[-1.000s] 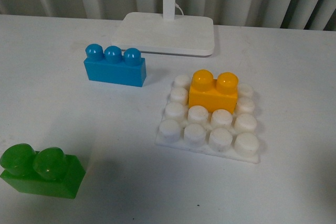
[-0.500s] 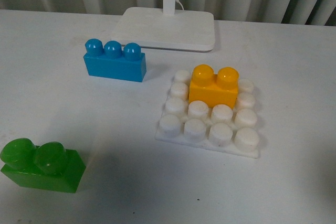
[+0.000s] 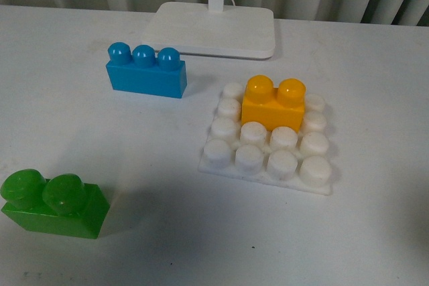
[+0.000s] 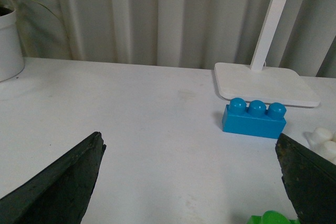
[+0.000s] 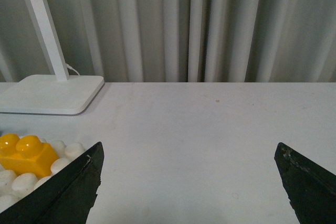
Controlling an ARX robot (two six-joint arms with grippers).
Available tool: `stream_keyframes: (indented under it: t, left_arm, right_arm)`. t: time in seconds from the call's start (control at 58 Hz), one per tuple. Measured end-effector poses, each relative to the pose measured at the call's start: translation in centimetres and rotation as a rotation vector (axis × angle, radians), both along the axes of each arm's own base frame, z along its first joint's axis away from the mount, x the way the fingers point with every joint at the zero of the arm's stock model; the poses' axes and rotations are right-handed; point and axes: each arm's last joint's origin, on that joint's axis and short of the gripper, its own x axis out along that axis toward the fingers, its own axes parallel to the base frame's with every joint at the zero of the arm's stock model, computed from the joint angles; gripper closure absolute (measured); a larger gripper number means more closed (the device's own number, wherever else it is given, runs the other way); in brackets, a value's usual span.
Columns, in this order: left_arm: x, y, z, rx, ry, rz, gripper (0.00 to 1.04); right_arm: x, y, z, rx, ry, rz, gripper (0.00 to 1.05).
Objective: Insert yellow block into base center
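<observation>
The left gripper [image 4: 191, 182] is spread wide and empty above the tabletop, and the right gripper [image 5: 189, 182] likewise, released and holding nothing; neither arm shows in the front view. The yellow block [image 3: 273, 104] sits on the base [image 3: 267, 140], over the middle studs of its second row from the far edge, touched by nothing; the insertion looks done, with only confirmation left. Whether the block is pressed fully down cannot be judged; the studs under it are hidden, and only the finger edges show.
</observation>
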Motion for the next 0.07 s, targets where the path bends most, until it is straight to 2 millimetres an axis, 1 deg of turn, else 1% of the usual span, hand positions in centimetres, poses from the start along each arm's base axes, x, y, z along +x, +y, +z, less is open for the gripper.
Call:
stream_keyframes:
  t: [0.069]
  left_arm:
    - [0.0, 0.0, 0.0, 0.0, 0.0, 0.0, 0.06]
  right_arm:
    - [0.0, 0.0, 0.0, 0.0, 0.0, 0.0, 0.09]
